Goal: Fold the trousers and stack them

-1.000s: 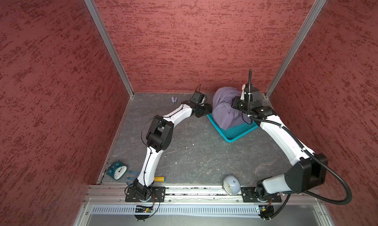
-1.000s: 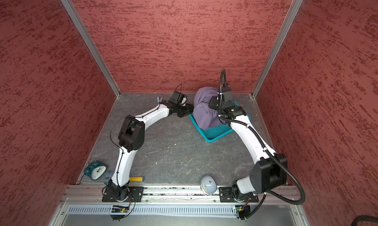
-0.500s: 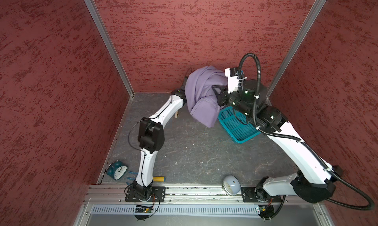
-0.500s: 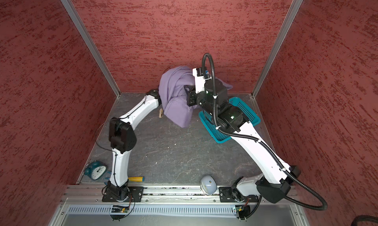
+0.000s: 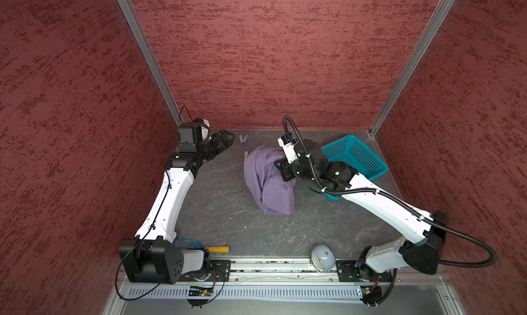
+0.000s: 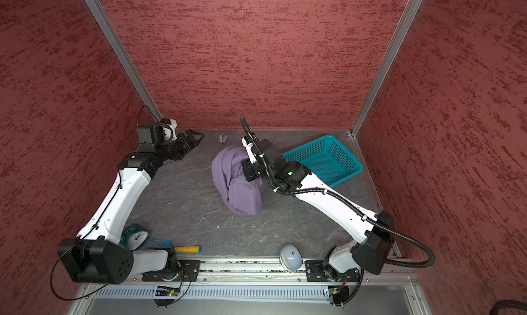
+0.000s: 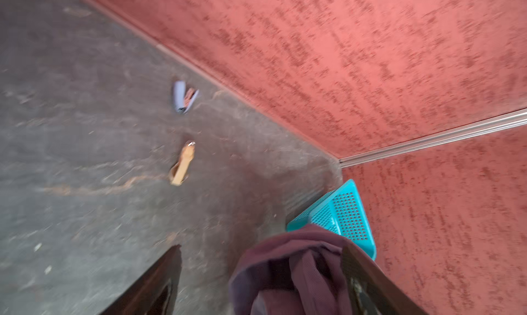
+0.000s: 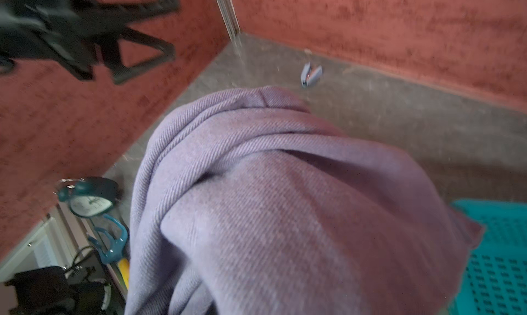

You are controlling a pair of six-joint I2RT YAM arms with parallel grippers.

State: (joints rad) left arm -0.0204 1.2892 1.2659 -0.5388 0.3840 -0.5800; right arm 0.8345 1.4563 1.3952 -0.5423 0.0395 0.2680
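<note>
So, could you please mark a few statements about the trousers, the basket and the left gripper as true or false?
1. The trousers lie in the basket. False: they sit bunched on the table beside it.
2. The left gripper is open, apart from the trousers. True.
3. The trousers are folded flat. False: they are a crumpled heap.
4. A clock stands on the table. True.

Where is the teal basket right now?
In both top views, the teal basket sits in the far right corner, behind the right arm, right of the purple trousers.
</note>
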